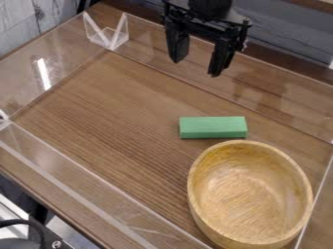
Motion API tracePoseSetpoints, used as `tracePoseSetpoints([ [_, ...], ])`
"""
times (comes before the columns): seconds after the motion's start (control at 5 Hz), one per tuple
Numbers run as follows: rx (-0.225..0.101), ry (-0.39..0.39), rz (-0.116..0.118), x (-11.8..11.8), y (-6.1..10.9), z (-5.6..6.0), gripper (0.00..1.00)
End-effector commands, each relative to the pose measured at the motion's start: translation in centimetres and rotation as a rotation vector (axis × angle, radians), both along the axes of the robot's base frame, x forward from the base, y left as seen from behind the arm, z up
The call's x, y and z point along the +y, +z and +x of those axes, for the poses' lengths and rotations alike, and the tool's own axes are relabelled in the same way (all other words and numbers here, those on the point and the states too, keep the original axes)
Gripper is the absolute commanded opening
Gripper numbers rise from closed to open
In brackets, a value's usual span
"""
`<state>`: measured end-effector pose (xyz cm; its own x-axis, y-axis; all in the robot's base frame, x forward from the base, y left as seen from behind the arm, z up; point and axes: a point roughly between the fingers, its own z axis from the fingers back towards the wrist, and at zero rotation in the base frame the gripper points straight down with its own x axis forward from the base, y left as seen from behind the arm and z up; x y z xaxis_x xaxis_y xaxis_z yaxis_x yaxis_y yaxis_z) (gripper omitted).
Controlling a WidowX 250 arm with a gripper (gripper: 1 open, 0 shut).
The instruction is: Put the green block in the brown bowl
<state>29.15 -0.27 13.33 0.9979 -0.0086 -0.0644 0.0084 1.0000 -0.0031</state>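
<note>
One green block lies flat on the table, just beyond the near-right bowl and apart from the gripper, so the step in hand looks to be the reach for it, with the pick and the drop to follow. The next move calls for the arm to come toward the block and down over it, fingers set astride its narrow width, then a close and a lift. The jaws, above and beyond the block, stand wide apart with nothing between them. Rightmost, the bowl waits, close enough for a short carry.
</note>
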Motion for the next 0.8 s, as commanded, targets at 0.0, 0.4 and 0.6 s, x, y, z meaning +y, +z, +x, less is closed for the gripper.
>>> tracePoseSetpoints([
  [0.0,-0.01,0.001,-0.003,0.9,0.1,-0.1,1.0],
  [0.4,-0.044,0.012,-0.009,3.4,1.0,-0.3,1.0],
  [0.6,-0.052,0.013,-0.011,4.1,1.2,-0.2,1.0],
])
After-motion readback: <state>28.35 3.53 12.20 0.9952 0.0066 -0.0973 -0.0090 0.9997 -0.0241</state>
